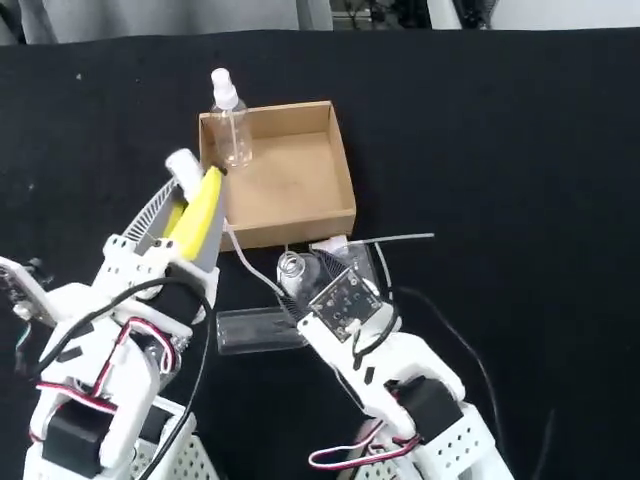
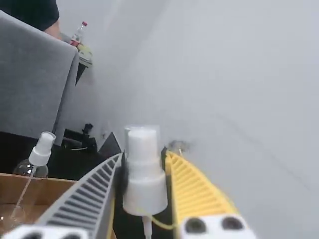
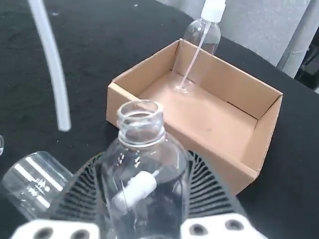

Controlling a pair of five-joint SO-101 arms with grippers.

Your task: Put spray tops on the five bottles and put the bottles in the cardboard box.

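Note:
My left gripper (image 1: 197, 172) is raised near the box's left wall, shut on a white spray top (image 2: 143, 169) held between its grey and yellow fingers. The top's thin tube (image 1: 247, 262) hangs down toward the open bottle. My right gripper (image 3: 144, 164) is shut on a clear bottle (image 3: 142, 174) held upright in front of the box, its neck (image 1: 291, 267) uncapped. The tube's end (image 3: 50, 59) hangs beside that neck, outside it. The cardboard box (image 1: 335, 175) holds one bottle with a spray top (image 1: 228, 120) standing in its far left corner.
A clear cylinder (image 1: 260, 330) lies on the black cloth in front of the box, between the two arms. The cloth to the right of the box is bare. A thin grey rod (image 1: 405, 238) lies just right of the box's near corner.

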